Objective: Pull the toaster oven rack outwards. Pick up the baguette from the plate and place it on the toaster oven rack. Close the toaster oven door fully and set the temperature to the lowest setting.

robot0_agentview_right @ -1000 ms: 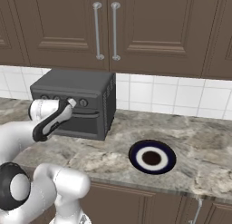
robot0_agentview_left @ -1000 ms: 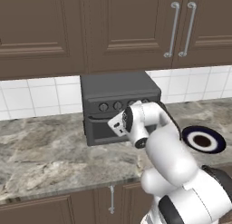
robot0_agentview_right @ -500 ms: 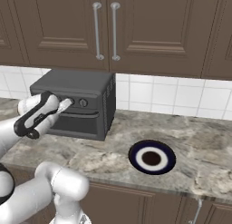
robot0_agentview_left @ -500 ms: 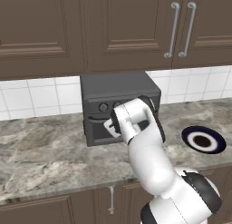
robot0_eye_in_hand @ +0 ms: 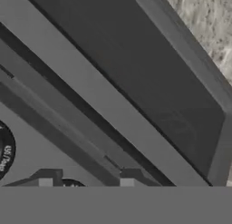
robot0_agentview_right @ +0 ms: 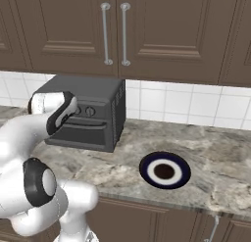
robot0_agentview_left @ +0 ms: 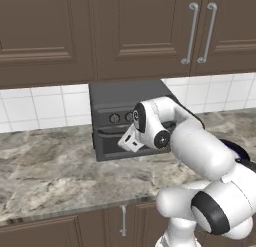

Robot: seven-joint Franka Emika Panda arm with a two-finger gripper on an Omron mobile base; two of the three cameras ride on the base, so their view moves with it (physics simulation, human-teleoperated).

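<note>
Dark grey, the oven (robot0_agentview_left: 127, 118) sits on the marble bench (robot0_agentview_left: 45, 171) under the cabinets in the left base view, its door (robot0_agentview_left: 117, 143) shut, with the tool (robot0_agentview_left: 131, 139) close against the front just below the knob row. In the right base view the arm covers the oven's left front while the plate (robot0_agentview_right: 164, 170) lies well apart to the right, bare of any baguette. In the hand view the fingertips (robot0_eye_in_hand: 45, 178) stand somewhat apart, pinching nothing, a knob (robot0_eye_in_hand: 4, 148) just beside them at the left edge, so the coming turn seemingly needs a short sideways shift.
</note>
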